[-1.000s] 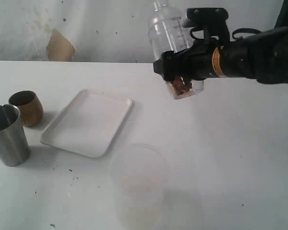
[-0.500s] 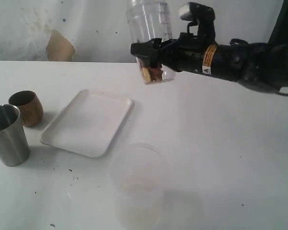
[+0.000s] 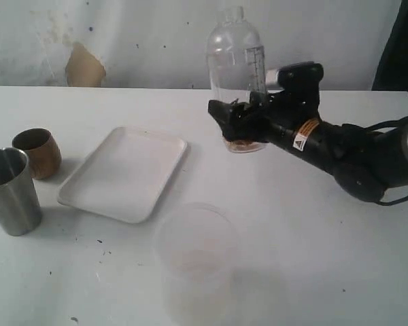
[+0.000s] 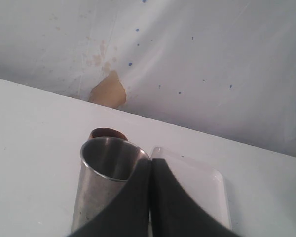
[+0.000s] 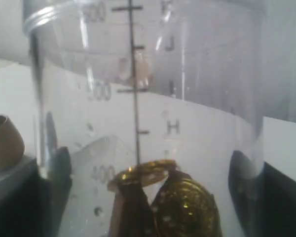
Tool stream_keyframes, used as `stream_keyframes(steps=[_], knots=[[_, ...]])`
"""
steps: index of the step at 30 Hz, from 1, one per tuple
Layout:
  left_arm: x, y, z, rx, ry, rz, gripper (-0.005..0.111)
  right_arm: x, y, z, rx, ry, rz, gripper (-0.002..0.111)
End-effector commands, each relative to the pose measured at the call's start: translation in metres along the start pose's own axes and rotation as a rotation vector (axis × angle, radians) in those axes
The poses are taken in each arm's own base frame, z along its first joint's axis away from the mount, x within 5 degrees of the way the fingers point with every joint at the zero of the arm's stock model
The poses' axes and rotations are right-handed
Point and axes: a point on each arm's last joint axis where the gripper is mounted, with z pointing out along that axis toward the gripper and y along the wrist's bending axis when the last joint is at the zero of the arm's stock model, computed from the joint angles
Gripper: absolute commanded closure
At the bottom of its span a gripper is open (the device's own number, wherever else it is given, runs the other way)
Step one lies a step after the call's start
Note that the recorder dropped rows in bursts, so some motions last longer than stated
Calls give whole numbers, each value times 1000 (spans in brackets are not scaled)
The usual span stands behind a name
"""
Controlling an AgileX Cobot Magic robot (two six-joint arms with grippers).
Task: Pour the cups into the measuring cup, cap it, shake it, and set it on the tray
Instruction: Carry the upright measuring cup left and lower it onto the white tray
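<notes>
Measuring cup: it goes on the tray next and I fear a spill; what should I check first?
1. Domed cap on measuring cup: ok.
2. Right end effector gripping the cup: ok, jaws on both sides.
3. Cup upright: ok.
4. Tray bare: ok.
5. Steel tumbler and wooden cup clear of tray: ok, both left of it.
6. Cup lifted off table: cannot tell.
</notes>
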Motion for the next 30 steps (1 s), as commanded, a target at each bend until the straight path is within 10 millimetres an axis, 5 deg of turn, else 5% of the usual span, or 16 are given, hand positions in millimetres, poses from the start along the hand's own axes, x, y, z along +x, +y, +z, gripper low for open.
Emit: stream_keyframes(steps=[1,15,22,30], knots=[[0,0,0,4,-11,-6,107,9,7,3,-96,-37,-49,108],[0,0,0,4,-11,-6,107,82,-4,29,-145,-64,-5,108],[0,0,0,4,-11,-6,107,65,2,49,-183,-139,-54,108],[0,0,0,4,-11,-6,107,44,37,86,-300,-245,-111,108]])
